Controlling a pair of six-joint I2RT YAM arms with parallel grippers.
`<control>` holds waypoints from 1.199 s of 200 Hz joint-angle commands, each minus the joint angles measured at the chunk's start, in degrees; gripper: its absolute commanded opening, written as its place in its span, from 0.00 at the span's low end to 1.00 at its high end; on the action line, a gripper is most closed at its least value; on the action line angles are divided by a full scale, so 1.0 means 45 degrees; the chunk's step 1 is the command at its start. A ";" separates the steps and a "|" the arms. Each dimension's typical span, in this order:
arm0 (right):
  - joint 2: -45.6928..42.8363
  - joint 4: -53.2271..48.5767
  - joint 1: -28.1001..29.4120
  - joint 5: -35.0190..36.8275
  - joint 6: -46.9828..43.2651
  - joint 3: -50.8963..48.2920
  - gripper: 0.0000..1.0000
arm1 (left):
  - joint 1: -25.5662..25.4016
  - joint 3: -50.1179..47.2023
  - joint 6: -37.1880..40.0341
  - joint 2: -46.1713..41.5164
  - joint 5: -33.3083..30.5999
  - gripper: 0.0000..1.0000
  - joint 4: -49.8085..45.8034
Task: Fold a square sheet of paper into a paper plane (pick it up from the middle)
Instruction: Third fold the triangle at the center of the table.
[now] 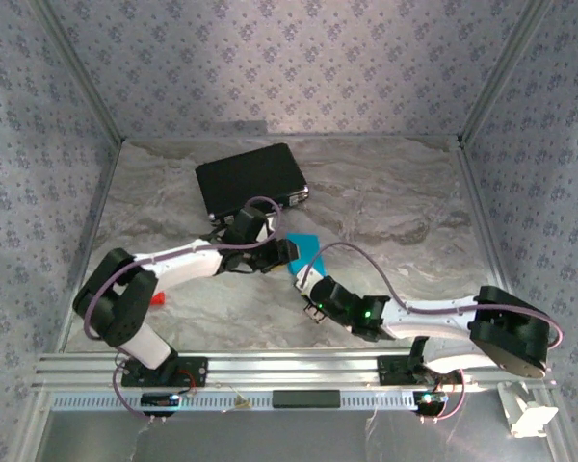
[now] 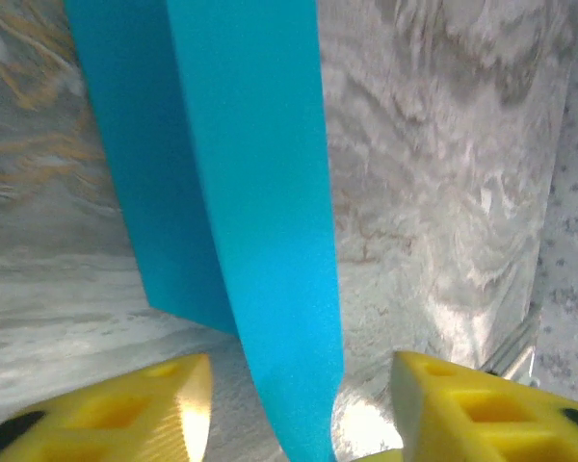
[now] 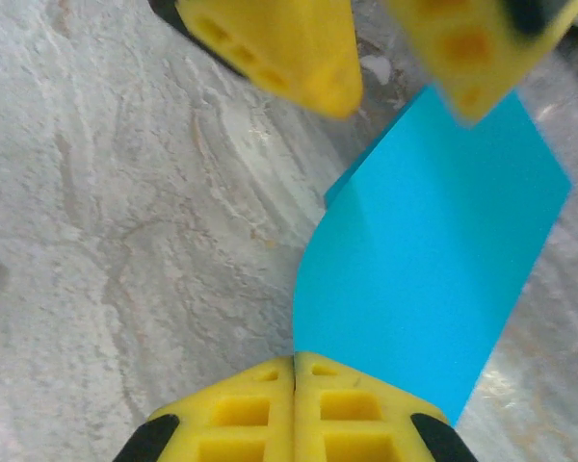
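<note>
The paper (image 3: 424, 269) looks featherlight, limp and easily creased, arching off the table (image 1: 395, 192) at mid-workspace, so I'd take it by a folded edge. My right gripper (image 3: 296, 371) is clamped on its near end. The left gripper (image 2: 301, 371) stands released astride it, and the paper's long axis runs from one gripper to the other.

Plain bright cyan paper (image 3: 433, 241), yellow fingers (image 3: 250, 414), grey-white marbled table (image 1: 385, 192), black case (image 1: 249, 178), red block (image 1: 157, 299), white-and-black arms (image 1: 178, 260), purple cables (image 1: 366, 258), silver rails (image 1: 270, 366), lilac walls (image 1: 289, 58) with repeating small floral print
</note>
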 commanded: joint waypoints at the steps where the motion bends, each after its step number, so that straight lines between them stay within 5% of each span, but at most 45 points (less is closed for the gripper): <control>1: -0.0174 -0.0553 -0.0990 -0.3519 0.1707 0.0586 0.00 | 0.0238 -0.0033 0.0654 -0.0896 -0.1098 0.57 -0.1310; 44: 0.0287 -0.1101 -0.2617 -0.7186 0.3326 0.1292 0.00 | 0.0497 -0.0044 0.0881 -0.1417 -0.1339 0.59 -0.1694; 95: 0.1059 -0.1138 -0.2985 -0.9878 0.3621 0.1708 0.00 | 0.0499 0.0142 0.1073 -0.1391 -0.0916 0.47 -0.1467; 179: 0.1568 -0.0175 -0.3114 -0.9731 0.3652 0.1291 0.00 | 0.0473 0.1611 0.1866 0.1301 0.1088 0.26 -0.0882; 240: 0.1760 -0.0253 -0.3247 -0.9783 0.3633 0.1217 0.00 | 0.0428 0.2997 0.2600 0.3845 0.1256 0.23 -0.1543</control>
